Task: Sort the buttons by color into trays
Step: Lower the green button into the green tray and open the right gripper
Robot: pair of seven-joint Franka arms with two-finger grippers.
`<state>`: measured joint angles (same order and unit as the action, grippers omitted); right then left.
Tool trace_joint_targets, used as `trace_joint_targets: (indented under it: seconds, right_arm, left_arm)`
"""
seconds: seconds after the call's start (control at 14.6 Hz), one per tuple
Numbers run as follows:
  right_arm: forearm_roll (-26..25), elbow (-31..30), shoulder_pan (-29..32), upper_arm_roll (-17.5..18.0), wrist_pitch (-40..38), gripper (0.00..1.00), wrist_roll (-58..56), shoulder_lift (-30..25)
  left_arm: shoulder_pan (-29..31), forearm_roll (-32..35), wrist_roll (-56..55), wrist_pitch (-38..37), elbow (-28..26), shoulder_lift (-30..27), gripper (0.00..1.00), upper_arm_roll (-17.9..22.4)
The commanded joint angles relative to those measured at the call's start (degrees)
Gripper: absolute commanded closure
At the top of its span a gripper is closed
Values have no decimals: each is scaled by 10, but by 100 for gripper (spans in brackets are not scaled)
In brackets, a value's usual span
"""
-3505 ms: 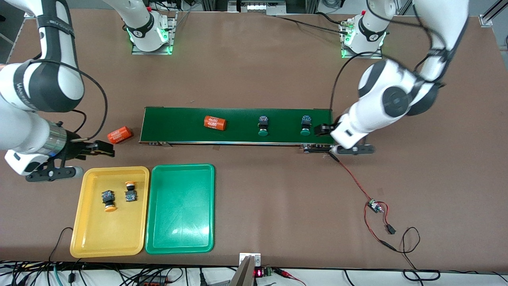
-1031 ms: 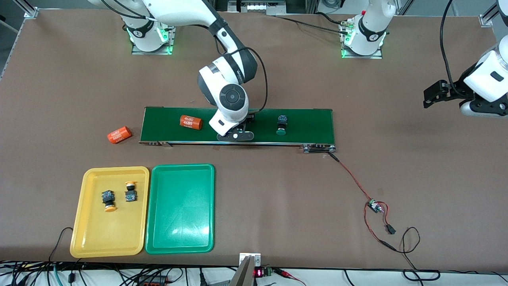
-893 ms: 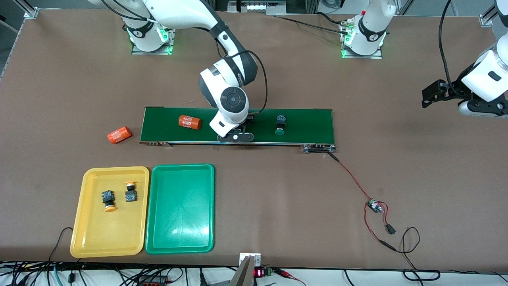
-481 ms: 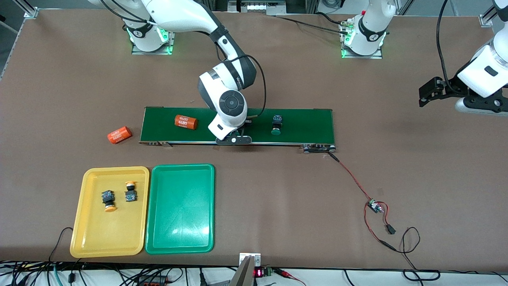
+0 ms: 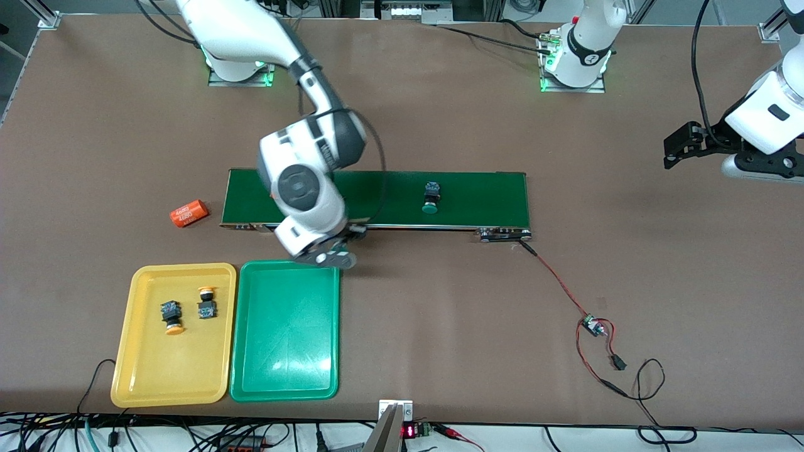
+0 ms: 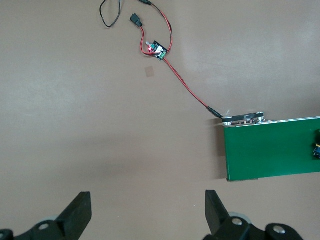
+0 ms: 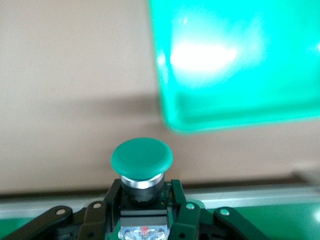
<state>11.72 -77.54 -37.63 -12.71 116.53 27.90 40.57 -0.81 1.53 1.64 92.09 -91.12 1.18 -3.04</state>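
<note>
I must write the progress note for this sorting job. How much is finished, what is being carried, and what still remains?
Done: both yellow-capped buttons lie in the yellow tray. In hand: the right gripper is shut on a green-capped button, in the air near the corner of the green tray, which holds nothing yet. Left: the second green button sits on the conveyor belt. The left gripper waits open over bare table.

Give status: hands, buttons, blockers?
Right hand shut on green button, over table beside green tray. Left hand open, waiting. Second green button on belt. Nothing blocking tray.
</note>
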Motion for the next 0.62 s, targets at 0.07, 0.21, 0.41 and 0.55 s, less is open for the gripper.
trace_joint_targets:
  seconds: [0.07,0.21,0.41,0.55]
  right_arm:
    - [1,25,57,7,42,100,-71,35]
    - [2,33,78,7,73,100,-87,56]
    - [2,37,95,7,145,100,-141,94]
    - [-1,37,103,7,175,100,-174,115]
  left_arm:
    - [0,7,6,-13,17,7,0,1]
    - [2,7,6,-13,16,7,0,1]
    - [2,7,6,-13,17,7,0,1]
    - [2,7,6,-13,17,7,0,1]
